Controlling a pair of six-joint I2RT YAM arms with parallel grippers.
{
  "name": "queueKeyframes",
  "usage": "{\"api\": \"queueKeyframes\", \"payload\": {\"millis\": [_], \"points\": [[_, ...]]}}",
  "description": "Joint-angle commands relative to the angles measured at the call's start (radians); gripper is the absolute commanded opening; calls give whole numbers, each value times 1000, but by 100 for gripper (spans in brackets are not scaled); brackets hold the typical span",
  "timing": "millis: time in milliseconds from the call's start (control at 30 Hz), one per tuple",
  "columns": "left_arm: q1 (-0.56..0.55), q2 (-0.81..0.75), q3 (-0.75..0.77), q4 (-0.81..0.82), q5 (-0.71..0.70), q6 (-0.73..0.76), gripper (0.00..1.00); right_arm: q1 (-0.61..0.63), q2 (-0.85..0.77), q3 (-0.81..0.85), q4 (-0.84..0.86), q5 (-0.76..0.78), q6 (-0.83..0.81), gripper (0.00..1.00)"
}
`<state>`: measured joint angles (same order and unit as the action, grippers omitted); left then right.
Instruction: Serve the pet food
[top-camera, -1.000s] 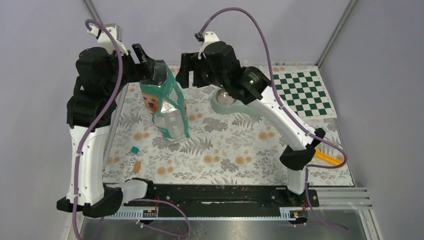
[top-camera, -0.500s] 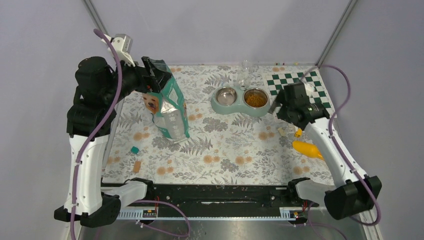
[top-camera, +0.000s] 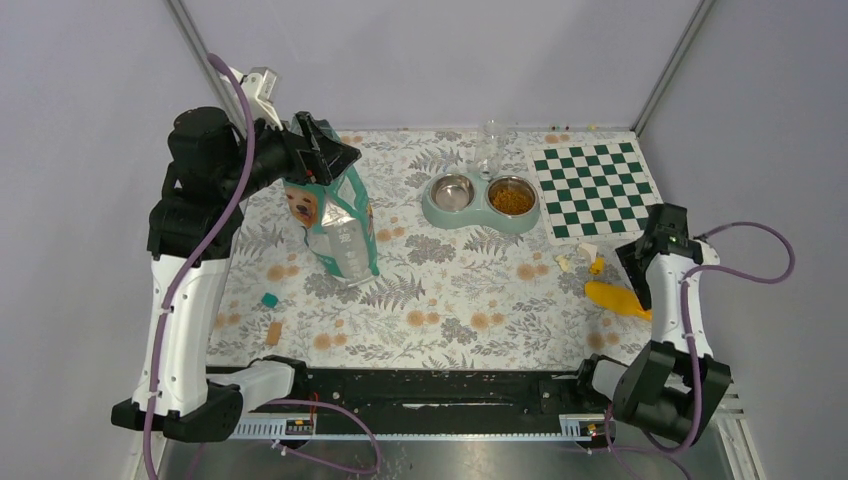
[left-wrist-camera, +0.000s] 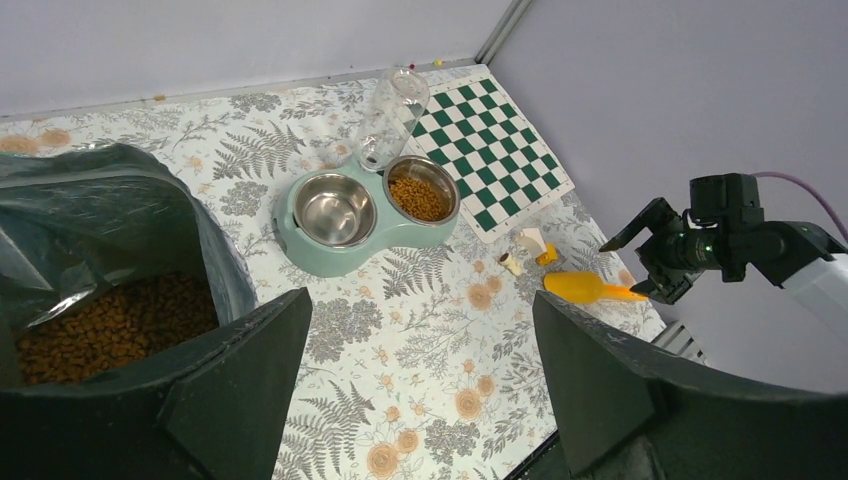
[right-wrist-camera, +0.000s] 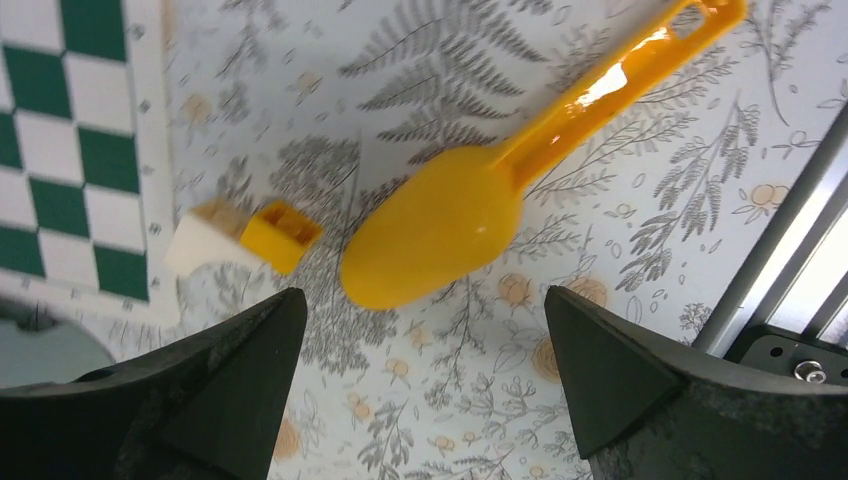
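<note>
Brown pet food (left-wrist-camera: 110, 325) lies in the open teal bag (top-camera: 335, 225), which stands upright on the left of the mat. More pet food (top-camera: 511, 201) fills the right bowl of the teal double dish (top-camera: 432, 213); its left bowl is bare steel. My left gripper (top-camera: 325, 150) hovers open over the bag's mouth, holding nothing, and its fingers (left-wrist-camera: 230, 380) frame the mat. The yellow scoop (top-camera: 615, 298) lies on the mat at the right. My right gripper (right-wrist-camera: 422, 293) hangs open just above the scoop (right-wrist-camera: 440, 230), apart from it.
A green-and-white checkerboard (top-camera: 593, 187) lies at the back right. A clear bottle (top-camera: 487, 150) stands behind the dish. Small yellow and white blocks (top-camera: 590, 262) sit near the scoop. A teal block (top-camera: 269, 299) and an orange piece (top-camera: 273, 333) lie front left.
My right arm swung from over the dish to the table's right edge, and now sits above the scoop. Both grippers opened wider. My left gripper shifted slightly above the bag's top.
</note>
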<state>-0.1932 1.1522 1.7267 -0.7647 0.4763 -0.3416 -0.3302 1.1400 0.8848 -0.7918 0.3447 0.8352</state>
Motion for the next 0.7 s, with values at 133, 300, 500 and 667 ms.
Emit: {"api": "queueKeyframes", "payload": {"millis": [133,300,500,667], "points": [[-3,7,12,64,27,-23,83,-183,77,-48,74,14,84,94],[-3,19,14,63,20,-25,83,-205,106,-108,139,-9,128,85],[-3,23,11,64,10,-20,83,-232,173,-162,251,-12,137,74],[-2,31,14,64,6,-19,83,-238,240,-168,296,-16,137,74]]}}
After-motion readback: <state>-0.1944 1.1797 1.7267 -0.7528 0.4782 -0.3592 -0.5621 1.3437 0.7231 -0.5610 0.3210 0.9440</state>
